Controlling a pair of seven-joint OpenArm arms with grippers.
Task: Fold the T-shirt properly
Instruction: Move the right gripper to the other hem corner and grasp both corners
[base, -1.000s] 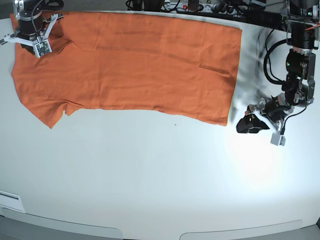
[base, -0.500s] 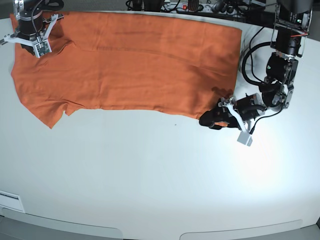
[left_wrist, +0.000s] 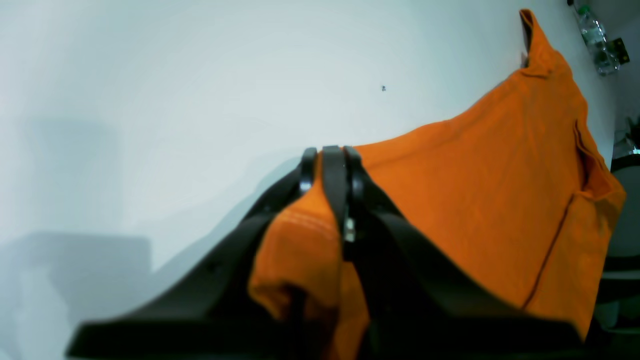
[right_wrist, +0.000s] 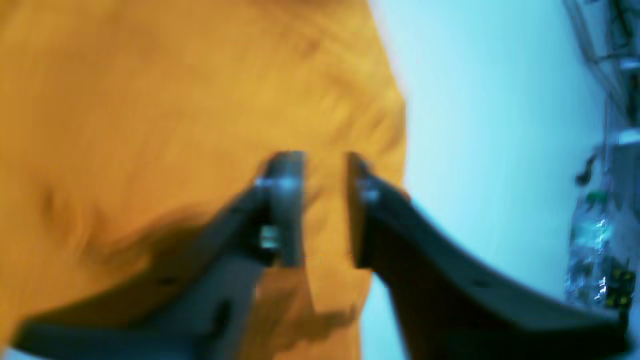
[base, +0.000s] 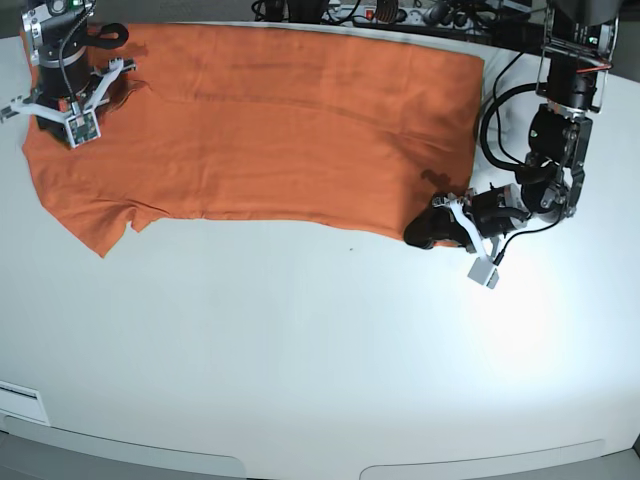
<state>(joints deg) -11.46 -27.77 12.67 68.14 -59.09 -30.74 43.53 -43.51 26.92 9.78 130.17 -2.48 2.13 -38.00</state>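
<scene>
Orange and thin, the T-shirt (base: 270, 130) you are working on is lying spread flat across the far part of the white table (base: 300, 360), its body a broad rectangle with soft creases running along it. One short sleeve is pointing toward the near left in the base view, and no print is showing anywhere on the cloth.

Your left gripper (base: 432, 232) is sitting at the shirt's near corner on the base view's right, low against the tabletop. In the left wrist view you are seeing its jaws pressed together on the hem corner (left_wrist: 295, 240), with a fold of orange fabric bunching up between the black fingers (left_wrist: 334, 175) and the rest of the shirt stretching away toward the far sleeve.

Your right gripper (base: 62, 110) is hanging over the shirt's other end, at the far left of the base view, near the neckline. Its wrist view is blurred, but you are seeing the two fingers (right_wrist: 285, 200) standing apart with a clear gap, orange cloth lying under them and nothing pinched between them. Whether the tips are touching the fabric, you cannot tell.
</scene>
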